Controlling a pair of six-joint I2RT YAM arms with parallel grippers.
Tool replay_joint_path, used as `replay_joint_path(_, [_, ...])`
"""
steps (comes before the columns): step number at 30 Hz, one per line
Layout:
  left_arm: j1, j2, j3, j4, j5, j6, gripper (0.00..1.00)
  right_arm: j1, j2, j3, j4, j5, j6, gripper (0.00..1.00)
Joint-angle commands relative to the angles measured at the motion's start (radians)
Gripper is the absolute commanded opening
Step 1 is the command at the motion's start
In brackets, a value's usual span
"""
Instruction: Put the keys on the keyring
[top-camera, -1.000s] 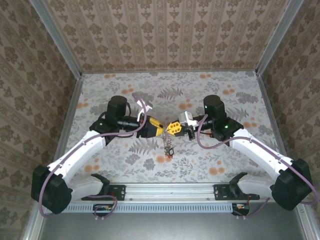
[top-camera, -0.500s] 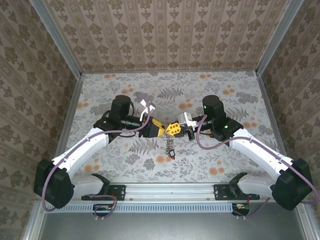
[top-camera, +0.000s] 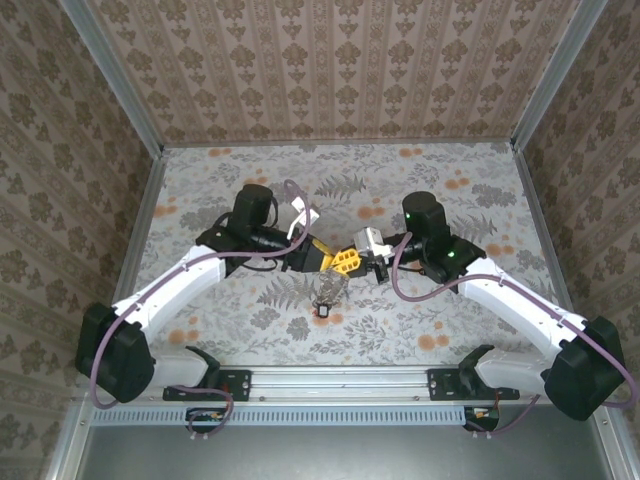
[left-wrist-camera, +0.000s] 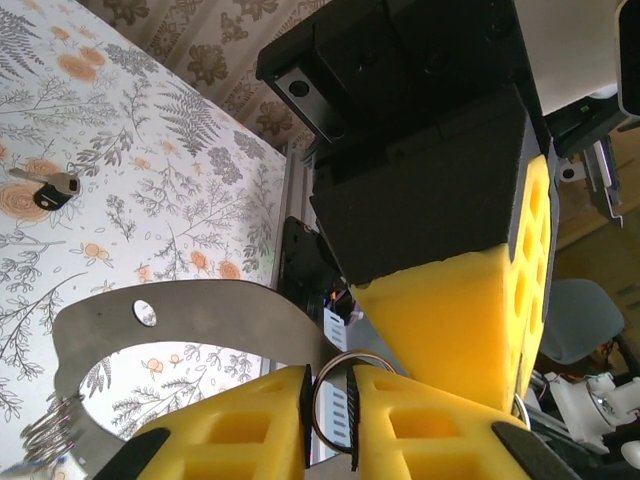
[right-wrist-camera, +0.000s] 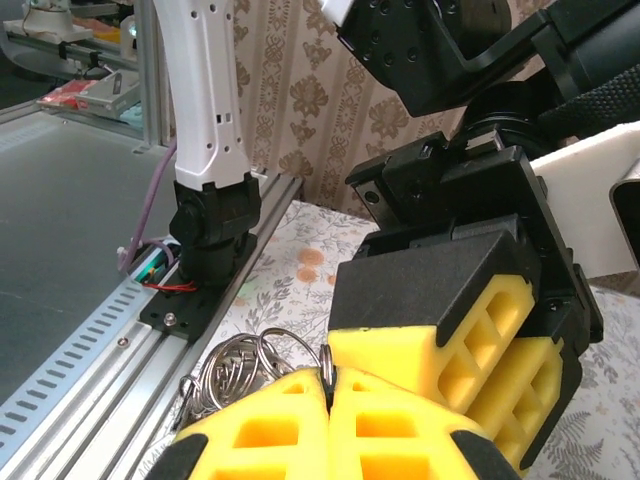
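Observation:
A steel split ring, the keyring (right-wrist-camera: 326, 362), is pinched between the yellow fingers of my right gripper (right-wrist-camera: 328, 388), which is shut on it. My left gripper (left-wrist-camera: 328, 415) meets it head-on, its pads pressed on either side of the same keyring (left-wrist-camera: 354, 354). In the top view, the left gripper (top-camera: 328, 258) and the right gripper (top-camera: 348, 262) touch tip to tip above mid-table. A bunch of small steel rings (right-wrist-camera: 225, 370) hangs from the keyring. A key with a black head (left-wrist-camera: 50, 190) lies on the table below (top-camera: 322, 311).
A curved flat metal plate (left-wrist-camera: 200, 310) with a small hole hangs beside the left fingers. The aluminium rail (top-camera: 340, 380) with both arm bases runs along the near edge. Patterned walls enclose the floral table (top-camera: 420, 180) on three sides.
The left gripper has moved right up against the right gripper, and its jaws have narrowed onto the ring. The hanging bunch has swung slightly left. The right gripper has stayed put.

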Motion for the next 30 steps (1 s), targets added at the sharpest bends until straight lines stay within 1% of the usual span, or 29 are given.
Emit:
replay_joint_path(1, [0.014,-0.026,0.027,-0.075,0.051,0.051,0.25,0.002,-0.023,0.033,0.006,0.004,-0.028,0.00])
replay_joint_path(3, [0.031,-0.024,0.023,-0.081,0.069,0.033,0.30,0.002,-0.025,0.032,0.007,0.004,-0.029,0.00])
replay_joint_path(4, [0.038,-0.024,0.022,-0.081,0.073,0.018,0.36,0.001,-0.026,0.030,0.005,0.005,-0.030,0.00])
replay_joint_path(6, [0.043,-0.022,0.015,-0.079,0.087,0.000,0.40,0.002,-0.028,0.030,0.005,0.007,-0.031,0.00])
replay_joint_path(8, [0.039,-0.018,0.007,-0.075,0.088,-0.013,0.43,0.002,-0.026,0.030,0.006,0.005,-0.032,0.00])
replay_joint_path(11, [0.026,-0.014,-0.013,-0.018,0.091,-0.056,0.43,0.002,-0.023,0.031,0.010,0.005,-0.032,0.00])
replay_joint_path(13, [0.014,-0.009,-0.019,0.000,0.090,-0.067,0.41,0.002,-0.022,0.033,0.011,0.005,-0.032,0.00])
replay_joint_path(17, [0.004,-0.006,-0.013,0.026,0.089,-0.061,0.26,0.002,-0.020,0.034,0.009,0.003,-0.032,0.00])
replay_joint_path(20, [0.007,-0.016,-0.003,0.003,0.075,-0.023,0.16,0.002,-0.022,0.035,0.001,0.004,-0.032,0.00])
replay_joint_path(21, [0.010,-0.023,-0.002,-0.006,0.068,-0.011,0.15,0.002,-0.024,0.034,-0.002,0.005,-0.034,0.00])
replay_joint_path(25, [0.035,-0.057,-0.005,-0.020,0.041,0.014,0.11,0.002,-0.034,0.031,-0.023,0.008,-0.043,0.00])
replay_joint_path(28, [0.061,-0.079,-0.015,-0.010,0.016,0.009,0.15,0.002,-0.041,0.025,-0.034,0.008,-0.048,0.00])
replay_joint_path(30, [0.075,-0.087,-0.017,-0.003,0.015,0.004,0.16,0.002,-0.045,0.024,-0.041,0.008,-0.054,0.00])
